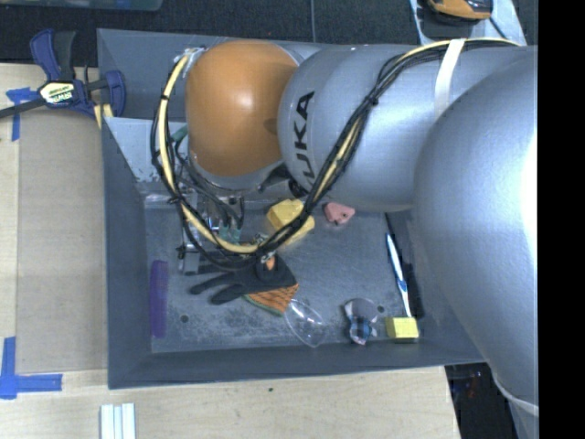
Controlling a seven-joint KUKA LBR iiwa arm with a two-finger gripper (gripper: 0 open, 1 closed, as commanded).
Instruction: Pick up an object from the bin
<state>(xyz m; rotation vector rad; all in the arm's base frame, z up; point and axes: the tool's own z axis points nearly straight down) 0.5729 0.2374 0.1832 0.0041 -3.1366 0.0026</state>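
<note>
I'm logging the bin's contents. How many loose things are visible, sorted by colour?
Yellow block, yellow lump: 2
Blue-and-white pen, small blue-and-clear thing: 2
Purple stick: 1
Black floppy glove-like thing: 1
Orange wedge: 1
Pink lump: 1
Clear plastic cup: 1
Total: 9

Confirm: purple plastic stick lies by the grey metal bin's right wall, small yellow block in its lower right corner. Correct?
One thing is off. The camera view shows the purple plastic stick lying by the left wall of the grey metal bin, not the right. The small yellow block is in the lower right corner, as stated.
</note>
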